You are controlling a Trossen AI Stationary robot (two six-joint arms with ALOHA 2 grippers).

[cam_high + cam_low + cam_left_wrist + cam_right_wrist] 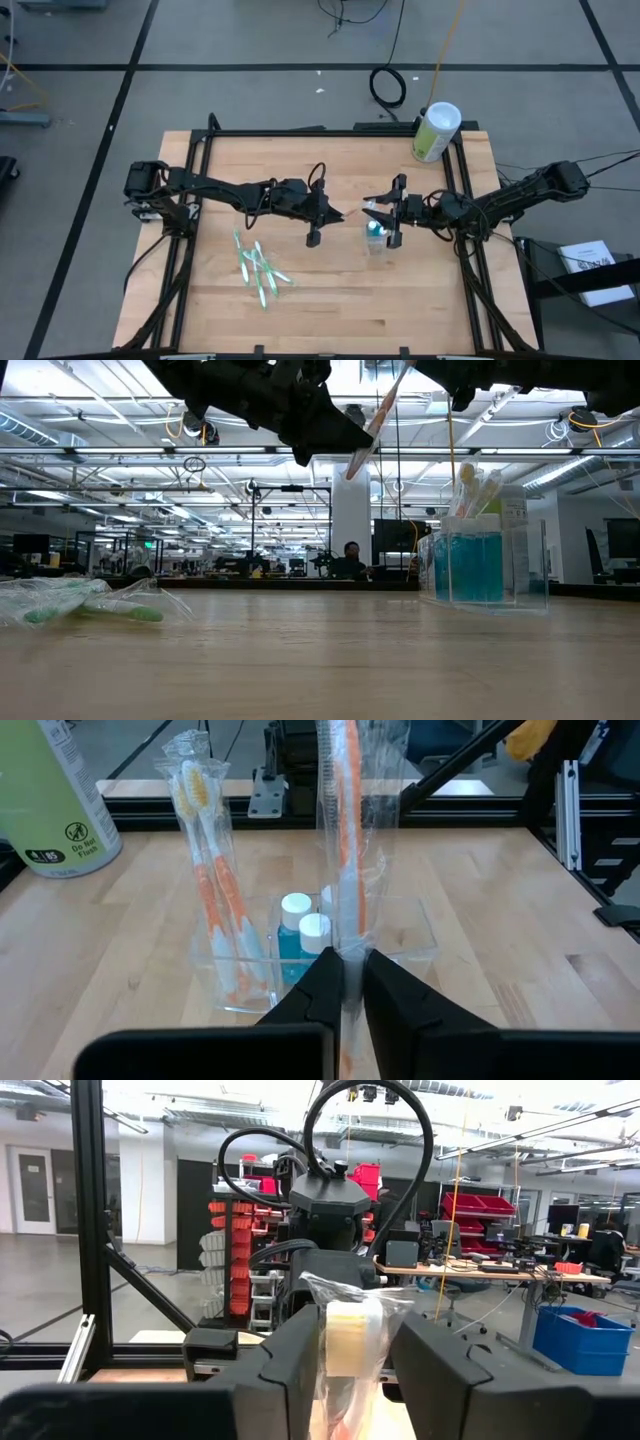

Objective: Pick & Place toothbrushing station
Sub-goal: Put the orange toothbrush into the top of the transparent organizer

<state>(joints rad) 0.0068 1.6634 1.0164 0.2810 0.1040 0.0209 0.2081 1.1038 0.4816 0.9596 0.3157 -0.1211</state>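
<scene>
High view, left gripper: the left gripper [338, 216] reaches in from the left, near the middle of the table. It is just left of the clear cup [376, 238].
High view, right gripper: the right gripper [378, 213] comes in from the right and hangs right over the cup. The two grippers almost meet tip to tip.
High view, spare brushes: a little heap of wrapped green toothbrushes [258, 268] lies flat on the table [420, 310], well apart from the cup, on the left arm's side.
High view, other thing: a pale-green canister [435, 131] stands at the far edge.
Low view: the cup [485, 565] stands on the table with brushes poking up out of it. High above the wood, a wrapped orange toothbrush [368, 428] hangs tilted under the dark arms.
Left wrist view: the left gripper [347, 982] has its fingers pinched almost closed on the orange toothbrush [345, 840], low on the handle. The brush stands nearly straight up. The cup [330, 955] is just past the fingers, with blue bottles and more brushes inside.
Right wrist view: the right gripper [354, 1342] has its fingers only partly open. The top of a wrapped brush sits in the gap. I cannot tell if they touch it.
What matters next: the cup is straight ahead of the left gripper and lower down, so I think the brush must go forward and down, handle first.
</scene>
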